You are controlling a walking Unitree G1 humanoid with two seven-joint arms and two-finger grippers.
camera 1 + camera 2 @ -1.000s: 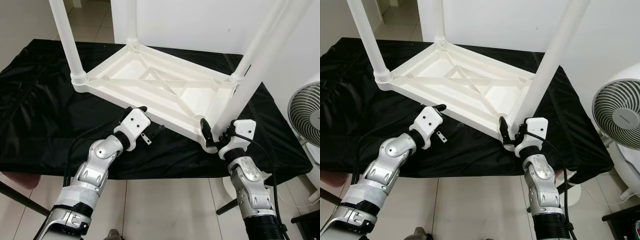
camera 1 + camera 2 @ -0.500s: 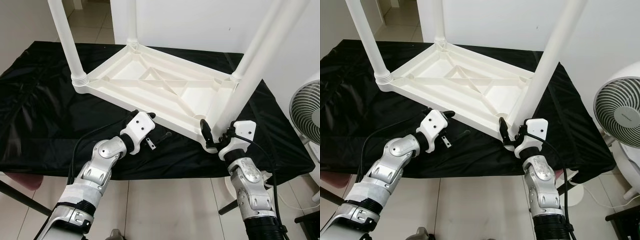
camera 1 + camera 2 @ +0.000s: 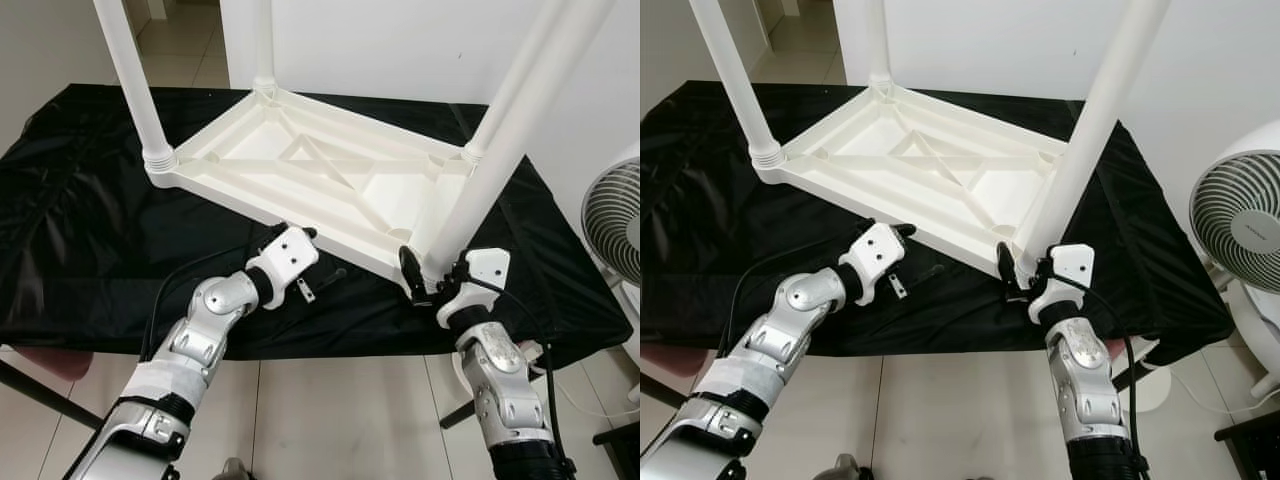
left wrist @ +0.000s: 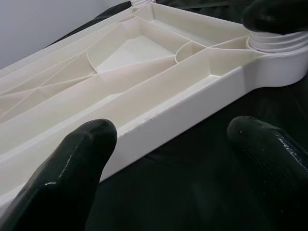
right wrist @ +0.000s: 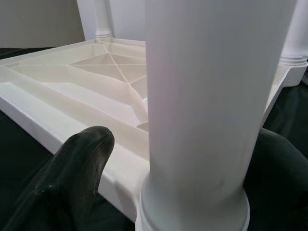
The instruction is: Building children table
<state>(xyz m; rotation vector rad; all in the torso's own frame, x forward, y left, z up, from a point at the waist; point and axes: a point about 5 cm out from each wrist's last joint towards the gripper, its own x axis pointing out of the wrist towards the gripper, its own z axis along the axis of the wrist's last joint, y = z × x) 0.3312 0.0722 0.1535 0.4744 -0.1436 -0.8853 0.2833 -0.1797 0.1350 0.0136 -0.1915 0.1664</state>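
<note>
Right gripper (image 3: 1018, 281) around table leg (image 3: 1087, 135), far finger half hidden behind it.

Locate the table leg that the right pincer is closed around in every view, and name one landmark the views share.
Left eye view: the table leg rises from the tabletop's near right corner, right of centre.
Right eye view: same leg, right of centre.
Left wrist view: it cannot be identified here.
Right wrist view: it stands as a thick white column between the right pincer's fingers.
Shared landmark: the upturned tabletop's ribbed underside.
</note>
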